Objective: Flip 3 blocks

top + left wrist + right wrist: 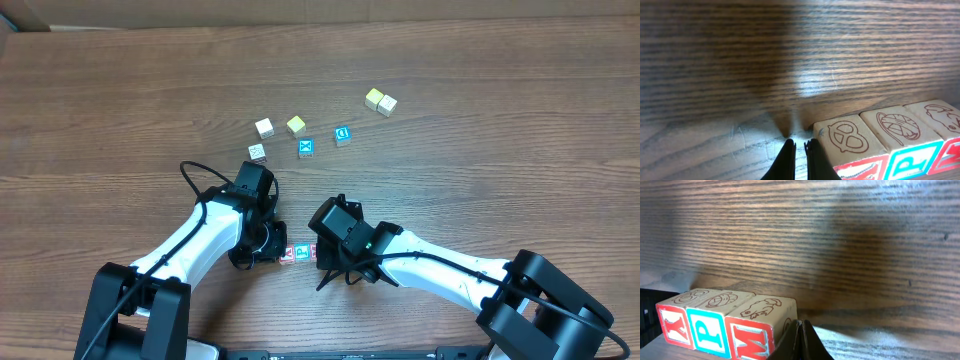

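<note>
Lined up touching along the near side of the desk (480, 120): red Y block (674, 322), blue P block (710, 329), red M block (755, 337), with letters on top and line drawings on side faces. Flanked at the Y end by the left pincer (799, 146), clenched on nothing, tips just beside that cube; at the M end by the right pincer (801, 326), likewise clenched and empty.

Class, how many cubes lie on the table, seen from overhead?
10. Y cube, P cube, M cube in a row at the bottom; above them, X cube, D cube, two yellow cubes, three pale cubes. More could be hidden.
</note>
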You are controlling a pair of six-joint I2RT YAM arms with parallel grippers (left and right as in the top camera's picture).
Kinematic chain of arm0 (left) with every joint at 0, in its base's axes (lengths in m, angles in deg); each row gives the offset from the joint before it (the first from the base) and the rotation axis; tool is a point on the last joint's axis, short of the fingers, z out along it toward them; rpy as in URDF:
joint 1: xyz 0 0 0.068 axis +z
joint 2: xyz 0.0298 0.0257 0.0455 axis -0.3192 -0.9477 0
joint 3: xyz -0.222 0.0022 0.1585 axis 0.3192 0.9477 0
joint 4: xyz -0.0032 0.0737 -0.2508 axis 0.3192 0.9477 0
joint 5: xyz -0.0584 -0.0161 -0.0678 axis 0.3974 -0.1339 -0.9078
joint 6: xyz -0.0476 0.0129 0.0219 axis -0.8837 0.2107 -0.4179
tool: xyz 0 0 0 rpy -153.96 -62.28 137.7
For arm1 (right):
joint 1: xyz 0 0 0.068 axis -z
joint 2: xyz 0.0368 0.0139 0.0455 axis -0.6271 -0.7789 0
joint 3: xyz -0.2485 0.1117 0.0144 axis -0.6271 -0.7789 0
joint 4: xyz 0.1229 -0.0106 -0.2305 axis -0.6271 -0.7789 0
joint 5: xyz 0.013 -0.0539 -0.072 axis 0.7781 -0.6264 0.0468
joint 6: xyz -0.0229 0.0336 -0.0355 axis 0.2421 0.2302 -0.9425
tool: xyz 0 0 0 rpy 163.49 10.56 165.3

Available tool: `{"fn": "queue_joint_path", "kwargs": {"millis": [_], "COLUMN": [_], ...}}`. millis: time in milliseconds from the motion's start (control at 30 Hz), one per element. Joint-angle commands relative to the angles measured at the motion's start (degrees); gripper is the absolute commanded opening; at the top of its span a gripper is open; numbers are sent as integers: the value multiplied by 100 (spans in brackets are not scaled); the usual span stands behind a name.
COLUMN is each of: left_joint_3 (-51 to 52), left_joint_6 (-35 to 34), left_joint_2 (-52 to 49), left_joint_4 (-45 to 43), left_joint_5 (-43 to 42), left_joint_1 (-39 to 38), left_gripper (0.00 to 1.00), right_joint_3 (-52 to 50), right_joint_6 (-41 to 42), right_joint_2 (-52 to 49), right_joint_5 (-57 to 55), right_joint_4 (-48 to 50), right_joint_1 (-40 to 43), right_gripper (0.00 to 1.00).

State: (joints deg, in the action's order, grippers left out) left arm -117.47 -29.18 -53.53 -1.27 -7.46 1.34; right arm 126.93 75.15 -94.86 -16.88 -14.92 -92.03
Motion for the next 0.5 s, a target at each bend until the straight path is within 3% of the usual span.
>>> {"fn": "queue_joint_path", "kwargs": {"millis": [0,467], "left_joint_3": [46,46], "left_joint_6": [-365,-785], "left_joint_2": [-22,-22], "left_joint_4": [-48,-46], "left_joint_5": [-787,-914], "left_joint_1": [-155,-155], "left_gripper": [4,4], "right_joint_3": [72,72], "right_joint_6": [-369,-999], "right_joint_2": [-9,-9], "right_joint_5": [249,264], "right_joint_4": [273,393], "right_joint_1": [-31,-31], "right_gripper": [4,4]}}
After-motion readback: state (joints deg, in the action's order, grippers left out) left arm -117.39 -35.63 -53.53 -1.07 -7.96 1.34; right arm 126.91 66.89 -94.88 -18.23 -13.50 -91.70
